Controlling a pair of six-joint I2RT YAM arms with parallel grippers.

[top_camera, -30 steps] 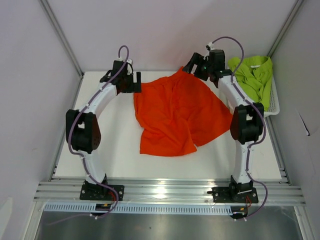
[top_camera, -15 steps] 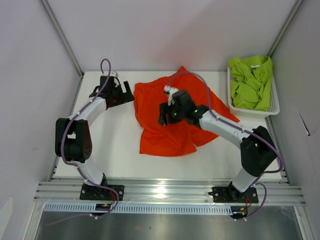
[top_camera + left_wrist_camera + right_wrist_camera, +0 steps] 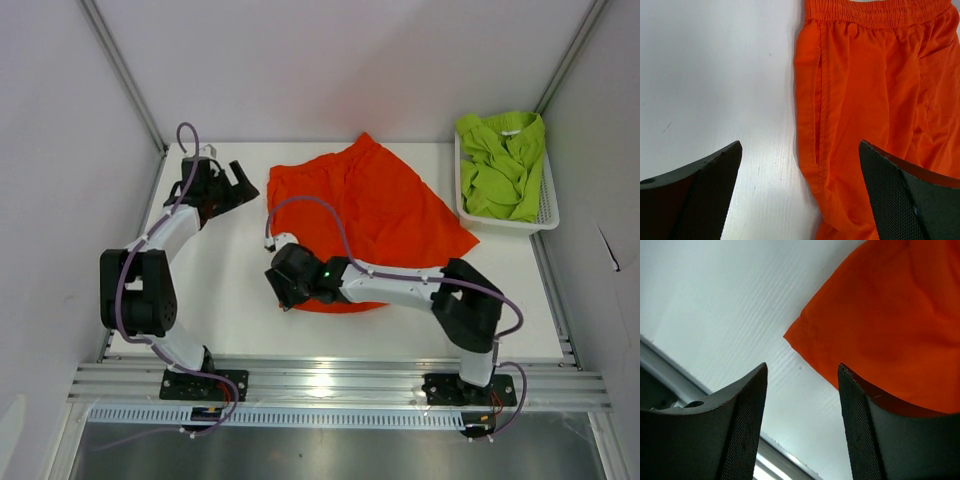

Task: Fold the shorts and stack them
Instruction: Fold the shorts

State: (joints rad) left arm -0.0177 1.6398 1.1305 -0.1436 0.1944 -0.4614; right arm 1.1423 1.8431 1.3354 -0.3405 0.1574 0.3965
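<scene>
- Your white tabletop [image 3: 230,300] is smooth and matte, boxed in by pale walls [image 3: 350,60]
- The orange shorts [image 3: 380,205] lie spread at centre, soft and creased, with a gathered elastic waistband
- The lime green shorts [image 3: 500,165] are heaped in the white mesh basket [image 3: 548,205] at 2 o'clock
- Your left gripper [image 3: 243,182] gapes wide at 10 o'clock
- Your right gripper [image 3: 801,367] stands half apart over the hem corner at 6 o'clock

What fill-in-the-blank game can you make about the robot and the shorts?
1. The orange shorts lie spread on the ____.
2. The green shorts sit in a white ____.
3. The right claw hovers over a corner of the ____ shorts.
4. The left claw is wide ____, holding nothing.
Missing words: table, basket, orange, open.
</scene>
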